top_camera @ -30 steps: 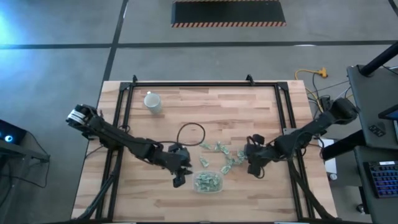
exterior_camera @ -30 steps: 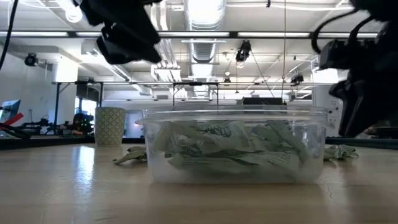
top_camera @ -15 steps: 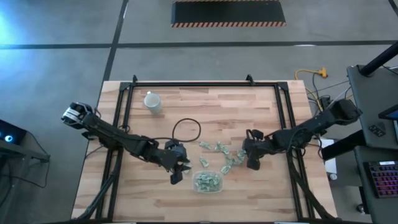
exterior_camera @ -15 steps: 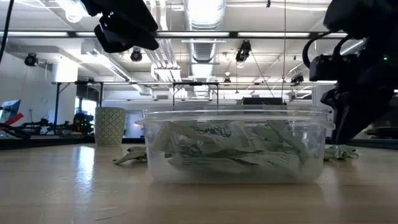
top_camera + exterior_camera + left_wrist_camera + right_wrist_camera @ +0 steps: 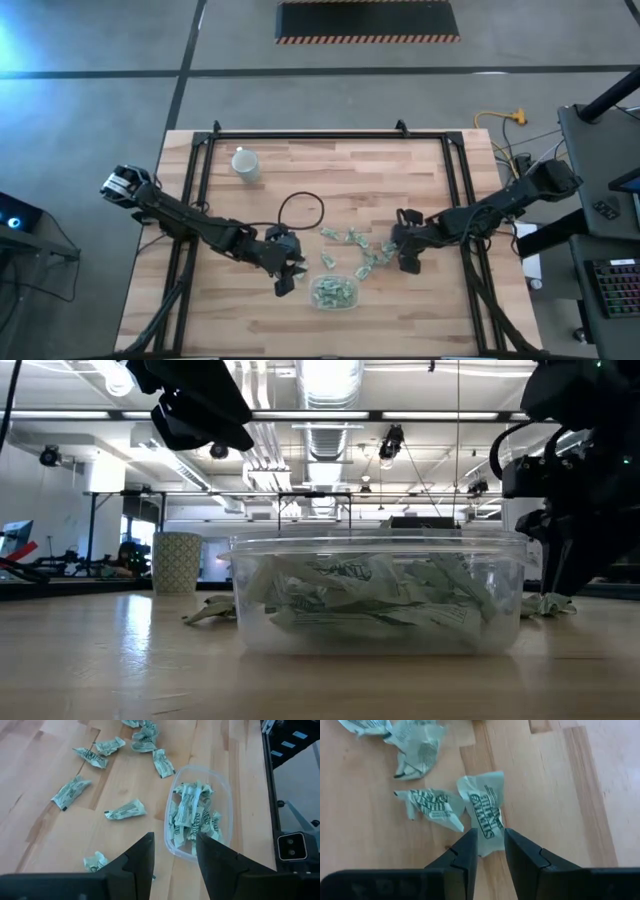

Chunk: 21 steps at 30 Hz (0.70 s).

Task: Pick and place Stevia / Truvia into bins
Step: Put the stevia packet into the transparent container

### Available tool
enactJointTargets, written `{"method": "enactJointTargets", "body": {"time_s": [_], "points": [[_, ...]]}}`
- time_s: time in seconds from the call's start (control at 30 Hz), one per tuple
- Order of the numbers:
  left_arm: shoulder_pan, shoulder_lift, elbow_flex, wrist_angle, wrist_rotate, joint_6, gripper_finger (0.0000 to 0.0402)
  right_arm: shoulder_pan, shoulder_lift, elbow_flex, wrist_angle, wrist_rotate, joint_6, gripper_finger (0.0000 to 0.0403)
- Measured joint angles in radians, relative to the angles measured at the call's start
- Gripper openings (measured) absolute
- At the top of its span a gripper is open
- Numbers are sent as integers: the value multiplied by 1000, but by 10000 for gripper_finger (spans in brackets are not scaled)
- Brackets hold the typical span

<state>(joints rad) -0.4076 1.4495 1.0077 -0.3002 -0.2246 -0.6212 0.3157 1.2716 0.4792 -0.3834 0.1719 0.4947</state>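
- Right gripper [image 5: 487, 851]: jaws narrowly parted astride a crumpled pale green-and-white paper sachet [image 5: 486, 810], lower centre; closing could pinch only its edge and lose it.
- Left gripper [image 5: 174, 856]: jaws apart, empty, beside the shallow clear plastic bin [image 5: 223, 800].

The bin [image 5: 334, 292] sits toward six o'clock on the tabletop [image 5: 400, 190], a shallow clear plastic tub with rounded corners, upright and open, holding a loose heap of crumpled pale green and white sachets [image 5: 192, 815]. More sachets [image 5: 352, 240] lie scattered flat on the wood from twelve to two o'clock of the bin, apart from it. One lone packet [image 5: 125, 810] lies just beside the bin's outer wall. Under my right gripper [image 5: 489, 851] lies one sachet [image 5: 486, 810] with green lettering up, its end between the fingers, a twisted one [image 5: 431, 806] touching it alongside.
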Motion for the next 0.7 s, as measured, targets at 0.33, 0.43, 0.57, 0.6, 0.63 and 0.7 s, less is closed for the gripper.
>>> {"method": "enactJointTargets", "body": {"time_s": [0.33,0.43,0.57,0.6,0.63,0.7], "points": [[0,1,0,0,0,0,128,0,0,-29,1,4,82,78],[0,1,0,0,0,0,128,0,0,-31,1,8,94,60],[0,1,0,0,0,0,128,0,0,-29,1,11,117,26],[0,1,0,0,0,0,128,0,0,-27,0,11,125,18],[0,1,0,0,0,0,128,0,0,-25,-1,11,133,14],[0,1,0,0,0,0,128,0,0,-16,-3,11,147,11]]}}
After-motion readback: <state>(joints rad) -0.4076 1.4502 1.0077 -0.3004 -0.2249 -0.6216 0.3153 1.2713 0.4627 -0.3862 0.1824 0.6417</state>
